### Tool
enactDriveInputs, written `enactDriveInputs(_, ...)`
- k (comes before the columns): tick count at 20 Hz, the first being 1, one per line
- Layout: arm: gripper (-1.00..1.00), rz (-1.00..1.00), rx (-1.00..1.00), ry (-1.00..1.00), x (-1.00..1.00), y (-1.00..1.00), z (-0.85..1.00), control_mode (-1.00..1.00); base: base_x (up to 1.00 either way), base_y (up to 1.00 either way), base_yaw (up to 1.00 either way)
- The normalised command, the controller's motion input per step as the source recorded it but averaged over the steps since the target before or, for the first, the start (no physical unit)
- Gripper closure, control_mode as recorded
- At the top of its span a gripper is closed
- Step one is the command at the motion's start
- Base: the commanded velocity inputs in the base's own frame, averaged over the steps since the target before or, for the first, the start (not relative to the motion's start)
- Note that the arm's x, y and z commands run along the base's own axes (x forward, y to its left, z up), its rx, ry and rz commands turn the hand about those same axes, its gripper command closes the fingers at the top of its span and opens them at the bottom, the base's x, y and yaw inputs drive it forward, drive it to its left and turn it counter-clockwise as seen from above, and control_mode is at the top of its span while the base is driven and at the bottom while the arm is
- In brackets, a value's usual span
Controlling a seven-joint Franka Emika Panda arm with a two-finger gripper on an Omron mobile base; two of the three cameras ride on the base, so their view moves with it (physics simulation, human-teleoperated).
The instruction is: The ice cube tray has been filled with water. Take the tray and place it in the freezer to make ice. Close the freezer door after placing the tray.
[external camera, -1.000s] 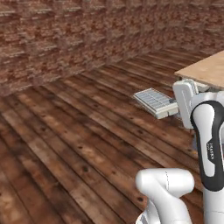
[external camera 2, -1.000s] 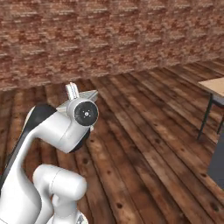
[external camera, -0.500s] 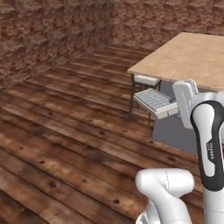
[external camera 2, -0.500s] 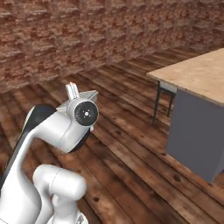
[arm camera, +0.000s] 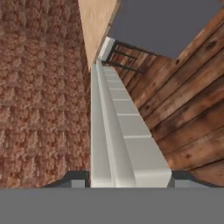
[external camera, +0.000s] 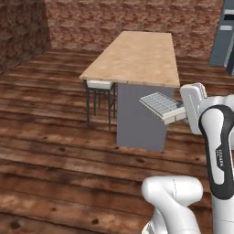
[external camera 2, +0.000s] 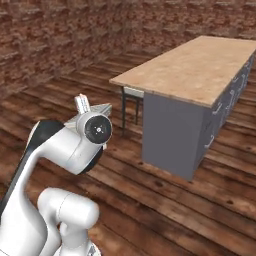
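Swung round with the base toward the worktop [external camera: 137, 57], hand [arm camera: 127, 181] pinching the ice cube tray [external camera: 161, 104] level; next, reaching the freezer [external camera: 224, 32].

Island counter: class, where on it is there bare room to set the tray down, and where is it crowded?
The wooden top of the island counter is bare end to end. Underneath its near end a stool crowds the gap. The gripper holds the ice cube tray.

arm: raised, elbow bent, wrist level
gripper [external camera: 179, 114]: jaws clamped on the ice cube tray [external camera: 161, 104], held level in the air
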Motion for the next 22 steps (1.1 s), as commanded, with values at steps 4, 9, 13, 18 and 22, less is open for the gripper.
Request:
enactDriveInputs(4, 1.0, 0.0, 0.0, 0.0, 0.0, 0.0, 0.0, 1.0, -0.04, 0.0, -0.53)
enactDriveInputs(9, 1.0, 0.0, 0.0, 0.0, 0.0, 0.0, 0.0, 1.0, -0.07, 0.0, -0.52)
enactDriveInputs(13, 1.0, 0.0, 0.0, 0.0, 0.0, 0.0, 0.0, 1.0, 0.0, 0.0, -0.45)
enactDriveInputs(18, 1.0, 0.0, 0.0, 0.0, 0.0, 0.0, 0.0, 1.0, 0.47, -0.02, -0.25)
enactDriveInputs(22, 1.0, 0.0, 0.0, 0.0, 0.0, 0.0, 0.0, 1.0, 0.81, -0.16, -0.15)
